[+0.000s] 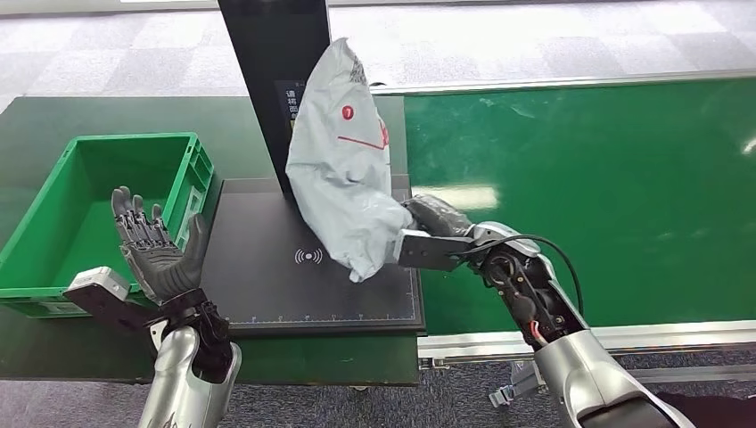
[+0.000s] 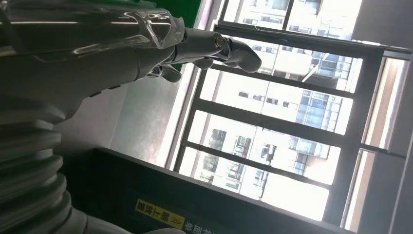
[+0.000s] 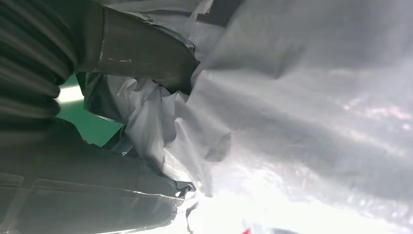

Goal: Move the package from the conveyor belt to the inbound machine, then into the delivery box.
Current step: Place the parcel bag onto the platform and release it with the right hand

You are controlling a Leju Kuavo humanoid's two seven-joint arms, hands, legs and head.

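While my right hand (image 1: 426,234) clutches the crumpled grey plastic mailer bag (image 1: 343,152) by its lower end above the black scanner platform's (image 1: 267,285) right edge, it could slip, probably through thin bunched film; my left hand (image 1: 152,245) waits empty, fingers spread, beside the green plastic crate (image 1: 53,236).

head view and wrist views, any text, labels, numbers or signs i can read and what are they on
Contactless wave symbol, no words: on the black scanner pad.
White label with Chinese characters on the black post: too small to read.
Red logo and line on the grey package held by the right robot hand: no readable words.
Yellow sticker in the left wrist view: blurred, unreadable.
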